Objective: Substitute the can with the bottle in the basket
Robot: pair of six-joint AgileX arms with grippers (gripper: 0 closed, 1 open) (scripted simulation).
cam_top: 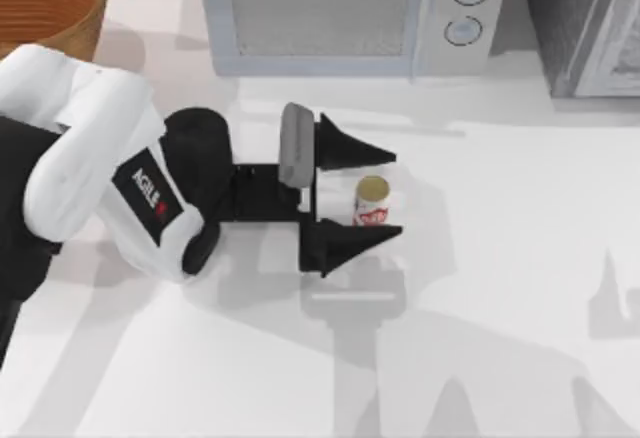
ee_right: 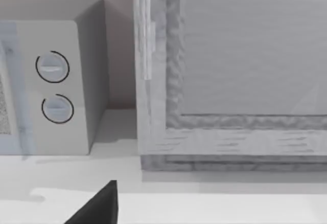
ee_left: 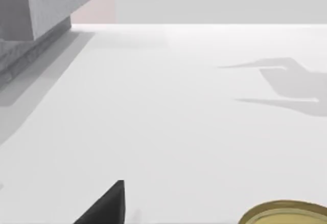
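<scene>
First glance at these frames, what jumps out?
The left arm reaches across mid-table, its gripper with jaws open on either side of the can, which stands upright on the table. The basket sits at the far left corner, and a microwave stands along the back edge.
</scene>
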